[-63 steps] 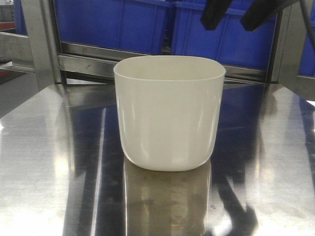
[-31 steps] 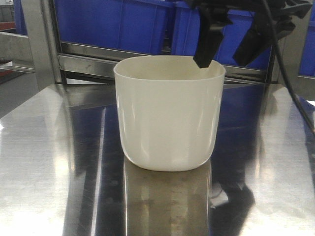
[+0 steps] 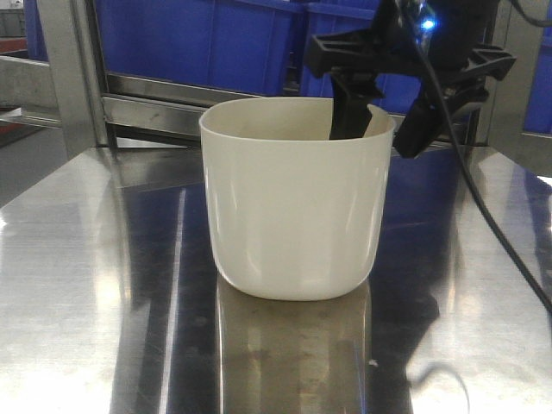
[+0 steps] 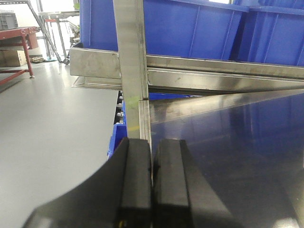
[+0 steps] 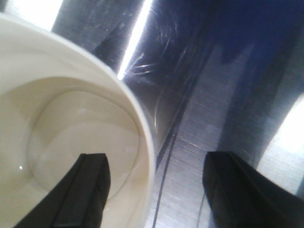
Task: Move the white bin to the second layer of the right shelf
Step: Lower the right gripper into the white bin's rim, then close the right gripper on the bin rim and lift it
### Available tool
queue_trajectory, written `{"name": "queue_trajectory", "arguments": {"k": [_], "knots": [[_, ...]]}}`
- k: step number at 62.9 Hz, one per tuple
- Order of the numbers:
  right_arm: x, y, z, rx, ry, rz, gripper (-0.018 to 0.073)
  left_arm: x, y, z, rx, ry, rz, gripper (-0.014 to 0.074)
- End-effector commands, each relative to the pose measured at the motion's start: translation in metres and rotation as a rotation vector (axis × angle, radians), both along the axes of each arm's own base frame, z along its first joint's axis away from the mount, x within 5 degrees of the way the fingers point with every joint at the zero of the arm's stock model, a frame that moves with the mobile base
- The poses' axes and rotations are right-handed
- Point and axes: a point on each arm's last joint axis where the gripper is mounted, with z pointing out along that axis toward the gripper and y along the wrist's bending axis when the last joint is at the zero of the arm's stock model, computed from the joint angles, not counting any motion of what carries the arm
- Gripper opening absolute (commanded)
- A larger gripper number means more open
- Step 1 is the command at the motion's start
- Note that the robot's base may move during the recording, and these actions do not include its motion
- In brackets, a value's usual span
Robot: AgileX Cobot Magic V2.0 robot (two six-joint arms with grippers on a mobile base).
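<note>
Now the right hand straddles the bin's rim

Seen from the front, the right hand [image 3: 377, 138] reaches down from the upper right with its jaws wide apart, one on either side of the far-right wall of the white bin [image 3: 293, 198]. One finger [image 3: 349, 112] dips inside the bin below the rim. The other [image 3: 421, 129] hangs outside, just beside the wall and not touching it. The right wrist view agrees. The rim of the white bin [image 5: 71, 133] runs between the two fingers, one over the bin's floor and the other over the desk [image 5: 190, 118]. The right hand [image 5: 156, 190] grips nothing yet. A black cable [image 3: 483, 216] trails from it across the right of the front view.

The left hand [image 4: 152, 185] is well away from the bin. Its fingers are pressed together with nothing between them, and it points at a steel post [image 4: 130, 61] of the rack near the desk's edge.

The bin stands upright in the middle of the desk [image 3: 86, 285], with bare steel to its left, right and front. Close behind it run the rack's steel bars [image 3: 155, 108], with blue crates [image 3: 198, 43] above them.

A second ago only the right hand's fingertips showed, high above the bin. Half a second ago the inner fingertip was level with the rim. It now sits lower, inside the bin. The bin itself has not moved.
</note>
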Motion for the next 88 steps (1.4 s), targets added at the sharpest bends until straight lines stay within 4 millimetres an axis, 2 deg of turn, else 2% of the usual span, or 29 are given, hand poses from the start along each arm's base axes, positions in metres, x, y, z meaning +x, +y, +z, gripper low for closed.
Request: {"name": "queue_trajectory", "arguments": {"k": [1,17,22,27,36,37,41,49,57,67,71,79,88], "knots": [[0.003,0.002,0.022,0.055,-0.097,0.000,0.0538,0.000,0.000,-0.004,-0.019,-0.059,0.002,0.0085],[0.009,0.006,0.007,0.047,-0.053,-0.005,0.0536,0.000,0.000,-0.004,-0.019,-0.059,0.002,0.0085],[0.009,0.007,0.006,0.052,-0.048,-0.007,0.0494,0.000,0.000,-0.004,-0.019,-0.059,0.002,0.0085],[0.010,0.007,0.007,0.059,-0.054,-0.008,0.0392,0.000,0.000,-0.004,-0.019,-0.059,0.002,0.0085],[0.012,0.009,0.019,0.081,-0.096,-0.009,0.0045,0.000,0.000,-0.004,-0.019,-0.059,0.002,0.0085],[0.013,0.009,0.021,0.086,-0.104,-0.009,0.0032,0.000,0.000,-0.004,-0.019,-0.059,0.002,0.0085],[0.014,0.009,0.032,0.106,-0.149,-0.008,0.0071,0.000,0.000,-0.004,-0.019,-0.059,0.002,0.0085],[0.012,0.006,0.064,0.148,-0.280,-0.003,0.0057,0.000,0.000,-0.004,-0.019,-0.059,0.002,0.0085],[0.000,-0.006,0.098,0.162,-0.446,0.009,0.0057,0.000,0.000,-0.004,-0.019,-0.059,0.002,0.0085],[-0.025,-0.034,0.143,0.159,-0.629,-0.005,0.0057,0.000,0.000,-0.004,-0.019,-0.059,0.002,0.0085],[-0.035,-0.046,0.154,0.172,-0.678,-0.027,0.0057,0.000,0.000,-0.004,-0.019,-0.059,0.002,0.0085],[-0.057,-0.073,0.167,0.199,-0.779,-0.081,0.0057,0.000,0.000,-0.004,-0.019,-0.059,0.002,0.0085],[-0.089,-0.105,0.161,0.208,-0.878,-0.150,0.0057,0.000,0.000,-0.004,-0.019,-0.059,0.002,0.0085]]}}
